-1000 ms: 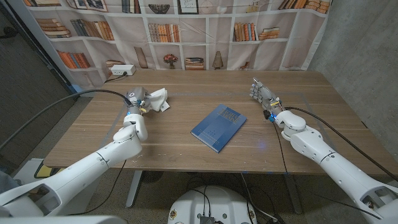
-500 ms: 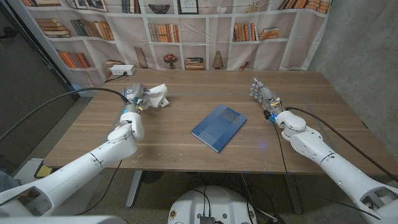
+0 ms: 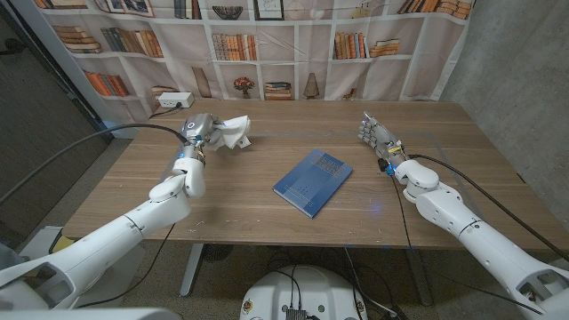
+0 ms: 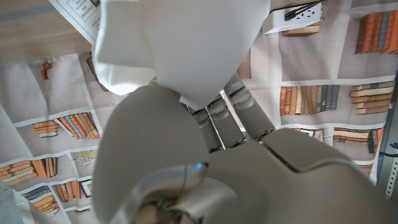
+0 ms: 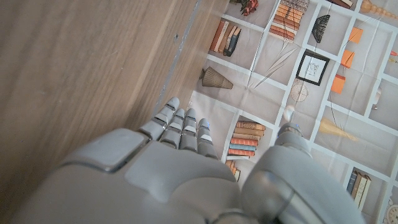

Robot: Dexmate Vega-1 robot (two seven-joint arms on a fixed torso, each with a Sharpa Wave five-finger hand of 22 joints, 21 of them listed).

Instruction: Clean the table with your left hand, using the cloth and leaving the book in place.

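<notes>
My left hand (image 3: 201, 132) grips a white cloth (image 3: 233, 133) at the far left of the table, with the cloth bunched out to its right. In the left wrist view the cloth (image 4: 180, 43) hangs over the fingers of that hand (image 4: 186, 162). A blue book (image 3: 312, 182) lies near the middle of the table, tilted, well apart from the cloth. My right hand (image 3: 375, 135) stands at the right of the table with its fingers straight and apart, holding nothing. The right wrist view shows the same hand (image 5: 168, 162) beside bare wood.
The wooden table (image 3: 267, 209) has bare surface in front of the book and on both sides. A bookshelf-print backdrop (image 3: 284, 44) hangs behind the far edge. A white power strip (image 3: 174, 100) sits on the table at the back left.
My left hand has carried the cloth away from me and to the right along the table's left side. The book and my right hand have stayed where they were.
</notes>
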